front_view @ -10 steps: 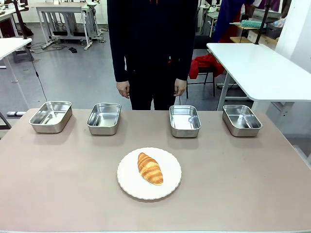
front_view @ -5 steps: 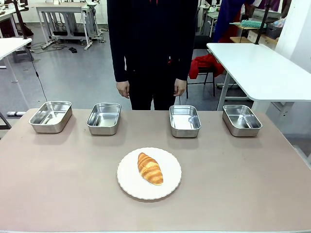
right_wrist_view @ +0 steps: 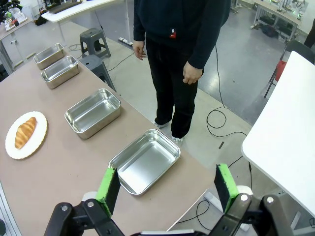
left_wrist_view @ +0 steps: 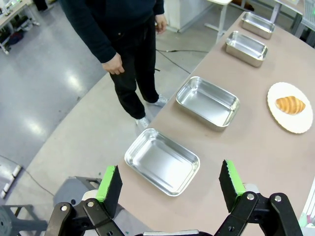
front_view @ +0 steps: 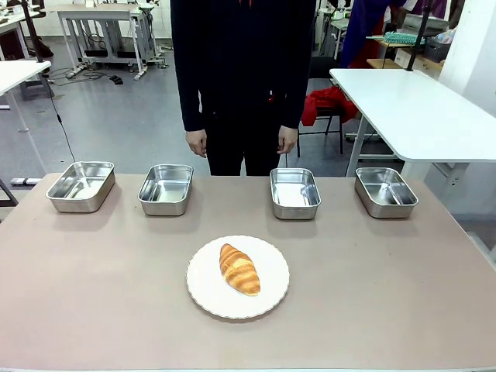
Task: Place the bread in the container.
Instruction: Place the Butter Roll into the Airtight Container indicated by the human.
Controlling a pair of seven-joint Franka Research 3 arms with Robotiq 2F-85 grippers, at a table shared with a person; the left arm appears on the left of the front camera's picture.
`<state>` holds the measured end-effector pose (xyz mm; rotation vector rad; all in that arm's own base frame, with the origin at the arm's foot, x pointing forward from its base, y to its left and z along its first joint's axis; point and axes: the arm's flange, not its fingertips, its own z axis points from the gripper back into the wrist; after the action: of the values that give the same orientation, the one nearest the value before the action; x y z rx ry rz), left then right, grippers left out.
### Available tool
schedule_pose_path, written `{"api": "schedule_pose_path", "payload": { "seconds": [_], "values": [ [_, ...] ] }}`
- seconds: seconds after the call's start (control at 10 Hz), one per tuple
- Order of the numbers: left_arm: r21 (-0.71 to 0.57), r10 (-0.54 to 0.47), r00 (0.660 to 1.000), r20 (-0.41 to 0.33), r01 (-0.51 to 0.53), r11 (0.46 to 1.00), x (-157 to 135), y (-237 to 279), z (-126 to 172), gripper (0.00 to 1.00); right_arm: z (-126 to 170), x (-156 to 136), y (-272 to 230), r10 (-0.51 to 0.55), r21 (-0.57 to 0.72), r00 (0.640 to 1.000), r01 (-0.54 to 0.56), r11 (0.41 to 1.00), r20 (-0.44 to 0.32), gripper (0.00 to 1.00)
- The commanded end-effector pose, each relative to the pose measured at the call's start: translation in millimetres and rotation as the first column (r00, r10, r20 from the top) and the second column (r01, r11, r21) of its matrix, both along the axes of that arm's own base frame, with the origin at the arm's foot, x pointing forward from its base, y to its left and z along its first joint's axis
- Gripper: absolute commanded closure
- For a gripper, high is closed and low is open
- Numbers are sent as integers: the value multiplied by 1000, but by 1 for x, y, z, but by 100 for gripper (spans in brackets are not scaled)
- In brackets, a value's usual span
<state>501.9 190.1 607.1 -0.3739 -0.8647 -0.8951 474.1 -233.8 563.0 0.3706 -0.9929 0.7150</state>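
Front: bread (front_view: 239, 269) lying on white plate (front_view: 273, 298), mid counter (front_view: 93, 294), near side. Row of 4 steel trays (front_view: 166, 203) along far edge, well apart from plate; person (front_view: 240, 77) standing behind middle gap.
Left wrist: left hand (left_wrist_view: 170, 179) wide open, empty, above end tray (left_wrist_view: 162, 162); bread far off at pic right.
Right wrist: right hand (right_wrist_view: 165, 182) wide open, empty, above opposite end tray (right_wrist_view: 147, 162).

Glossy grey floor (front_view: 116, 124), white worktable (front_view: 418, 108) at right, red cloth (front_view: 329, 102) beside it, metal-framed benches (front_view: 101, 14) beyond.
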Motion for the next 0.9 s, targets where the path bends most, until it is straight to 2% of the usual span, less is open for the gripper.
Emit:
{"api": "schedule_pose_path", "payload": {
  "seconds": [0.0, 0.8],
  "values": [
    [-15, 9, 1000, 8, -8, 1000, 0, 0, 0, 0, 2, 0, 1, 1, 0, 1000, -1, 1000, 4, 0],
    [-15, 9, 1000, 8, -8, 1000, 0, 0, 0, 0, 2, 0, 1, 1, 0, 1000, -1, 1000, 4, 0]
  ]
}}
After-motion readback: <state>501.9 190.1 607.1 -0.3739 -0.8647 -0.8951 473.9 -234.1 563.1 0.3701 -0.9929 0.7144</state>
